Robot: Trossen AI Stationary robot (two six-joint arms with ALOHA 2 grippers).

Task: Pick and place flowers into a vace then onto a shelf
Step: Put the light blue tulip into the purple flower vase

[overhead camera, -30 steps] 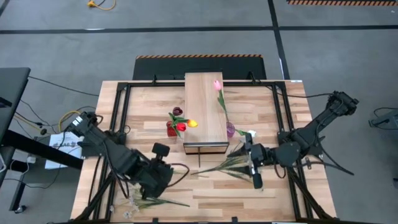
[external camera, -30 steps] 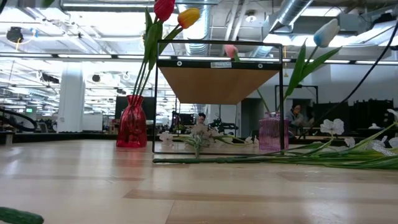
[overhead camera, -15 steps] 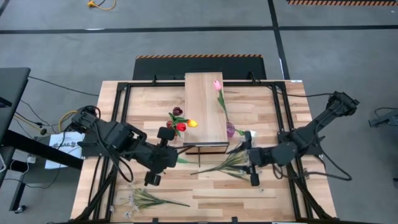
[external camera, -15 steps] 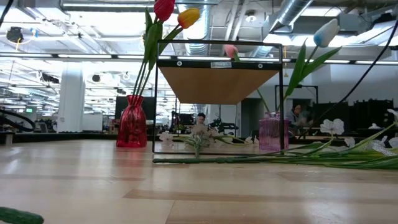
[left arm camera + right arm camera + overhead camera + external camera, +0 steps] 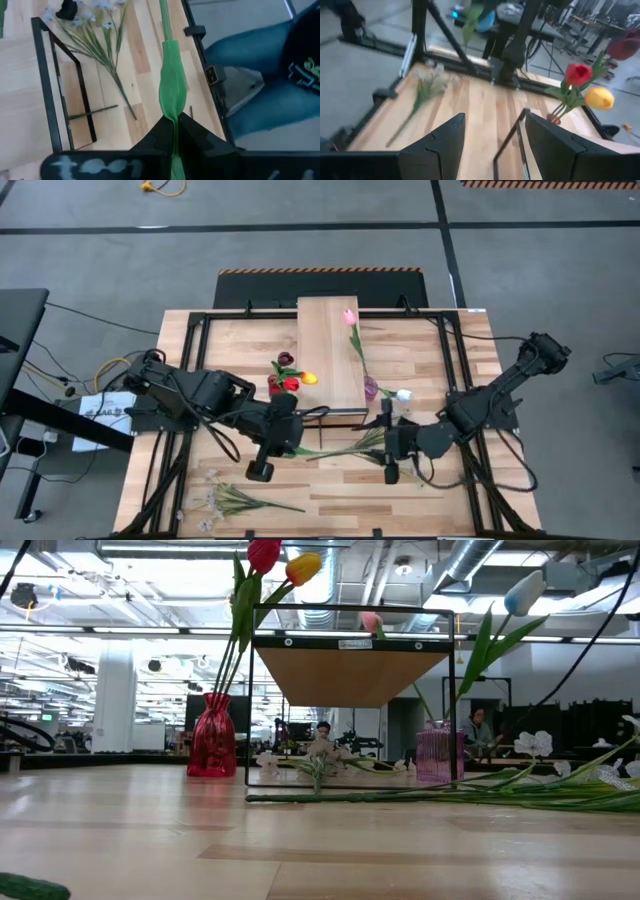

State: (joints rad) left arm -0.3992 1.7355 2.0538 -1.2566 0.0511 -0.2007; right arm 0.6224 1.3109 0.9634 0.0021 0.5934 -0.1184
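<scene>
My left gripper (image 5: 292,438) is shut on a flower (image 5: 172,85), a green stem with one long leaf. It hangs above the table just in front of the shelf (image 5: 330,360); the bloom is out of view. My right gripper (image 5: 380,442) (image 5: 494,117) stands open over a spray of pale blossoms (image 5: 358,442) whose stalks lie flat on the table. A red vase (image 5: 275,387) (image 5: 211,735) with red and yellow tulips stands left of the shelf. A purple vase (image 5: 370,389) (image 5: 434,752) with a pink tulip (image 5: 349,315) and a white tulip (image 5: 403,394) stands to its right. My left gripper pinches the stem just below the long leaf (image 5: 173,122) between its two fingers. The fingers slant down toward the table's right side, and the stem runs along them and on ahead. The part that shows is lifted clear of the table.
Another spray of blossoms (image 5: 235,502) (image 5: 427,82) lies near the table's front left corner. The shelf's thin black legs (image 5: 52,90) stand close to my left gripper. A person in jeans (image 5: 260,75) is at the table's near edge. A black frame (image 5: 200,330) runs along the table's sides.
My left gripper has risen from the table's near left part and swung toward the shelf's near end, turning as it went, with the stem still in its shut fingers. My right gripper has rolled, sunk a little and gone toward the table's left, over the spray.
</scene>
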